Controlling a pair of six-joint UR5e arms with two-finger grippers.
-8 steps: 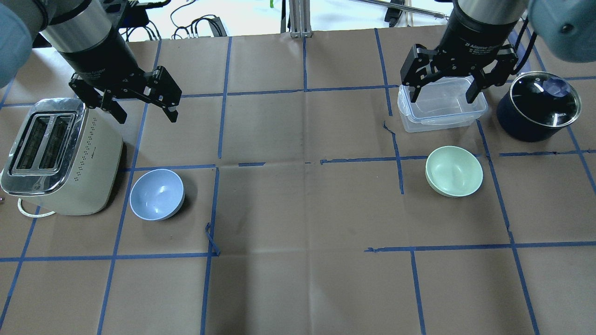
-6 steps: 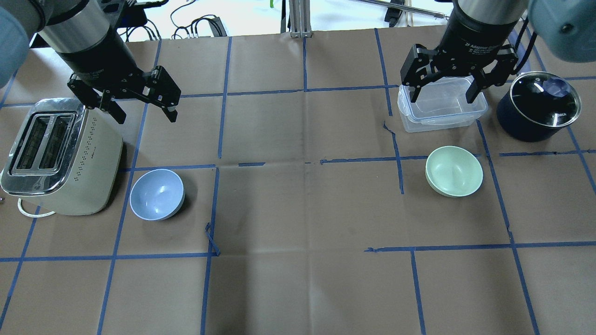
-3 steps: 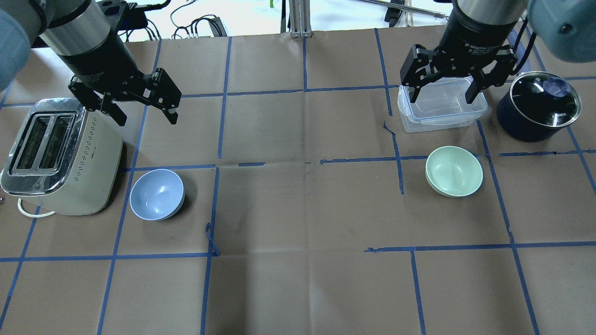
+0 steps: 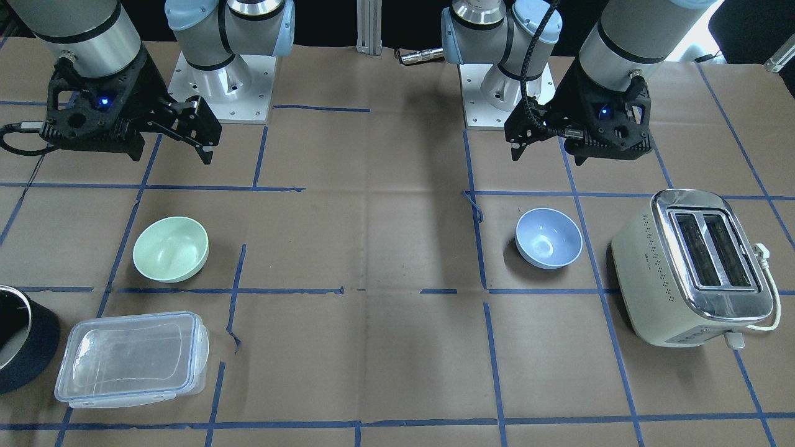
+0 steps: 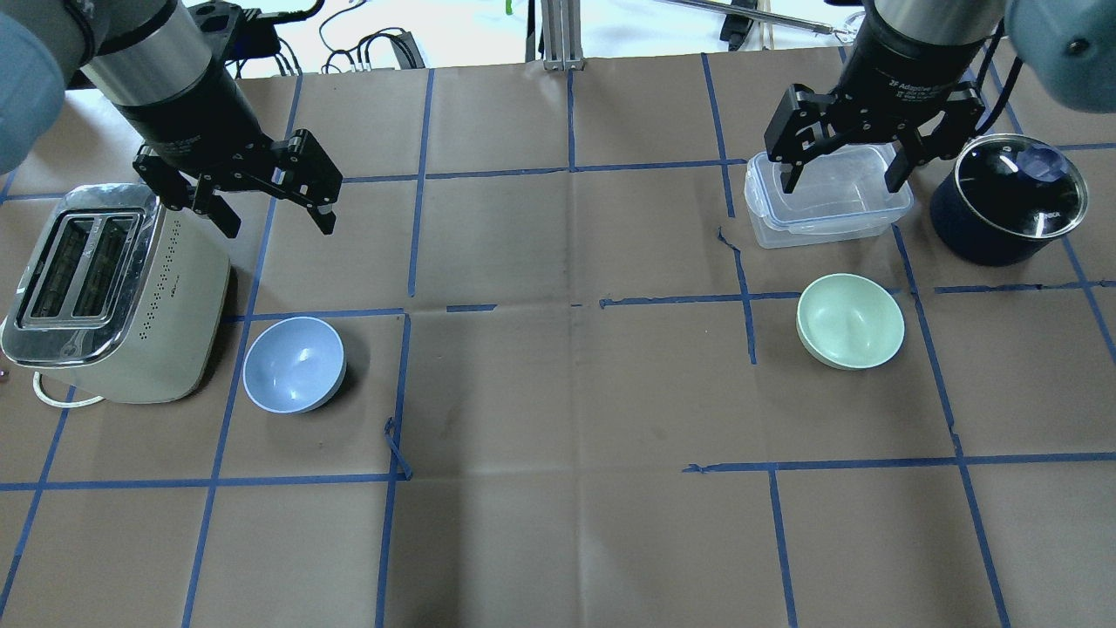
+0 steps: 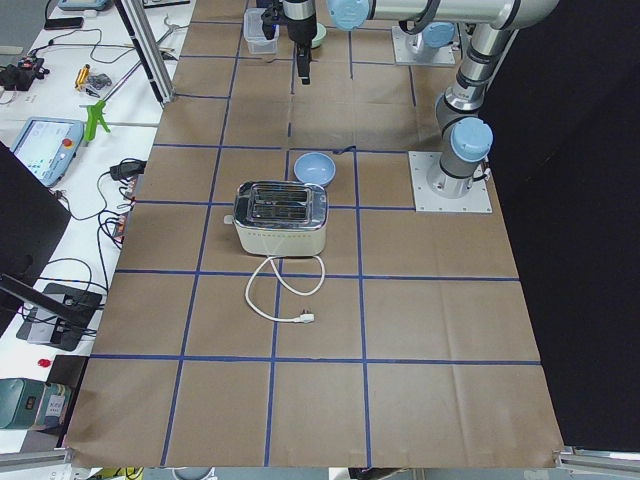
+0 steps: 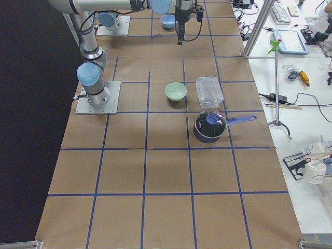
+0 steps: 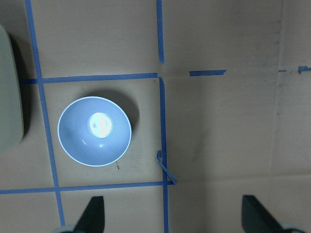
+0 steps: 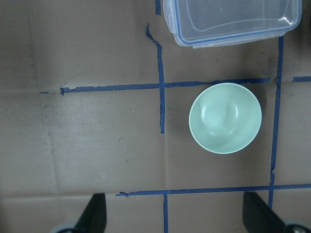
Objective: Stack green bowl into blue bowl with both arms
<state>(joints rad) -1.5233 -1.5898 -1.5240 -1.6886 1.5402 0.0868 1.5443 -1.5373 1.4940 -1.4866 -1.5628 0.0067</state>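
Hovering over a taped brown table (image 5: 558, 392), our left gripper (image 5: 277, 222) and right gripper (image 5: 843, 186) both gape wide and grip nothing.

We see the blue bowl (image 5: 294, 364) upright and empty on our left, just beside a cream toaster (image 5: 113, 296); the green bowl (image 5: 850, 320), also upright and empty, sits well apart on our right. Farther out, a clear container (image 5: 767, 228) has its lid on, and a dark pot (image 5: 968, 240) beside it wears a glass lid. Each gripper hangs high, about level with its bowl from front to back.
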